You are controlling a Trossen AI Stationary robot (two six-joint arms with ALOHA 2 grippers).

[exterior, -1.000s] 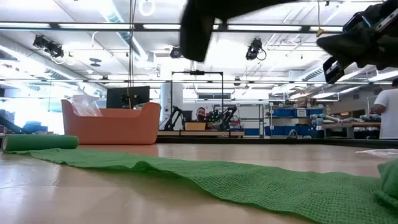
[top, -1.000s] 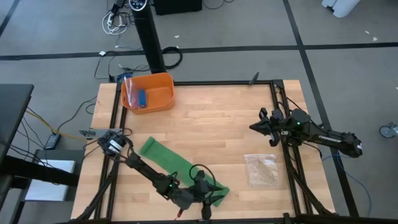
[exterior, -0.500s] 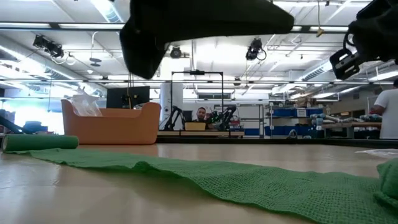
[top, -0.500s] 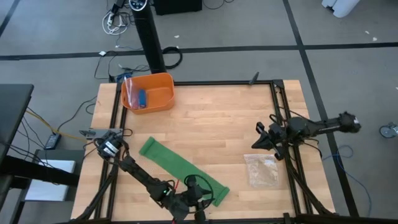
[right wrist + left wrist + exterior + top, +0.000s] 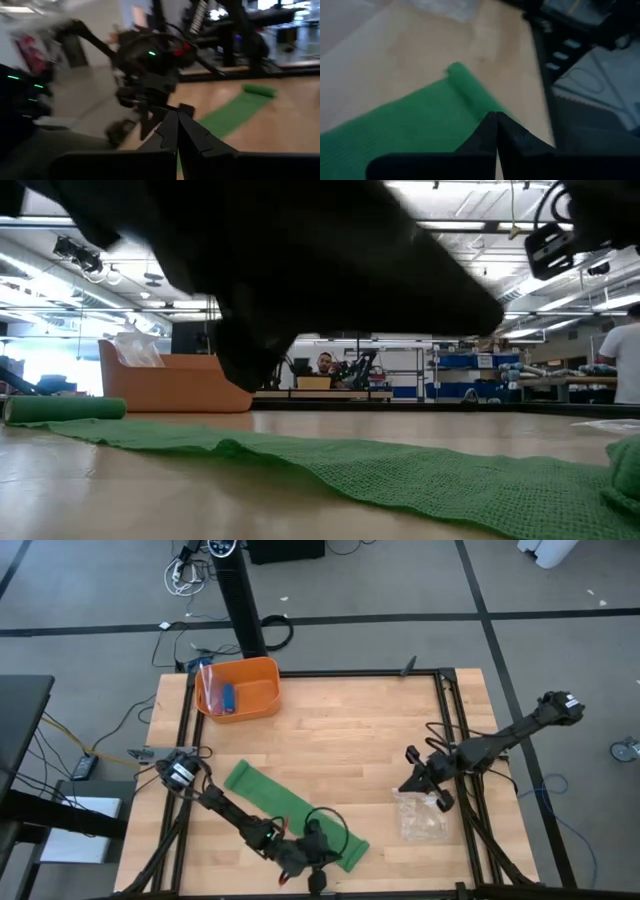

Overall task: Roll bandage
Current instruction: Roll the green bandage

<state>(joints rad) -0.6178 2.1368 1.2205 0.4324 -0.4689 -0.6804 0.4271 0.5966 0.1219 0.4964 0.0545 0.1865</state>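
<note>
Bandage (image 5: 290,808) lies flat and diagonal on the tabletop (image 5: 340,730), rolled slightly at both ends. Left gripper (image 5: 318,858) sits at its near end, jaws closed. Right gripper (image 5: 415,780), jaws closed, hovers near the plastic bag (image 5: 420,813). Recommendation: pin the rolled lip squarely, then roll evenly.

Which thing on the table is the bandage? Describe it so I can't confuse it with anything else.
On the wooden table, look at the near left part, away from the orange bin in the far left corner. The bandage lies there as a long flat strip running diagonally, its near end beside the left claw. It is the only bright green item; the clear plastic bag lies toward the right.
</note>
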